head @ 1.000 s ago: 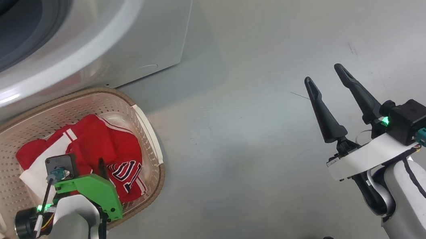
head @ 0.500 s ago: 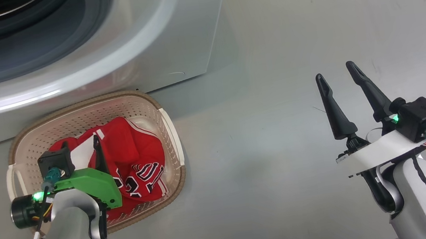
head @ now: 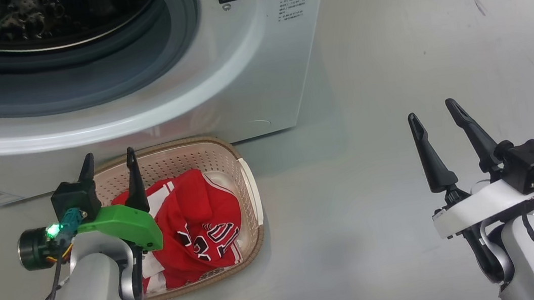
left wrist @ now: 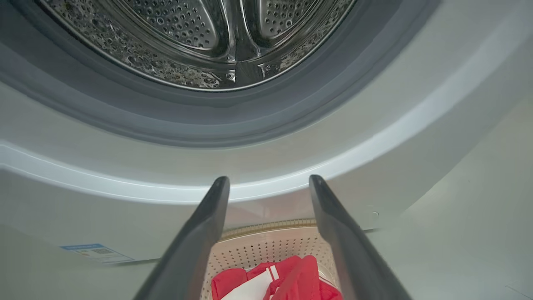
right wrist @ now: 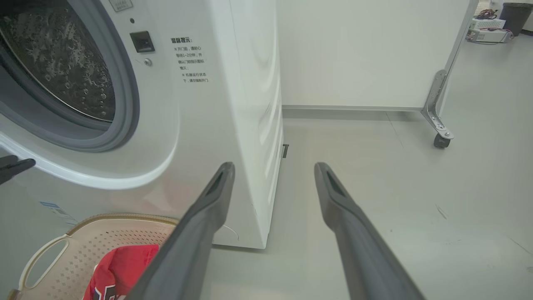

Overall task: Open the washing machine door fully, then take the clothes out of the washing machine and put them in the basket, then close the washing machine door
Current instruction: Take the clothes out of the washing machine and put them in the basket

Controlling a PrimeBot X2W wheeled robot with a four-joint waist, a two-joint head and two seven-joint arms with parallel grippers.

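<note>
The red clothes (head: pixel 198 214) are lying in the basket (head: pixel 170 146), just on the near side of the washing machine (head: pixel 247 71). Its drum (left wrist: pixel 200 37) is looking empty as far as we are seeing, so we are judging only the door closing left. Our left hand (head: pixel 109 156) is hovering wide and empty over the basket, our right hand (head: pixel 431 112) wide and empty, well right. The grey floor (head: pixel 387 53) is looking smooth; a white wheeled partition (right wrist: pixel 354 50) is standing far off.

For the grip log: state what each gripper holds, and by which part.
Nothing is held. Left gripper open over the basket, right gripper open over the floor; the clothes lie in the basket.
</note>
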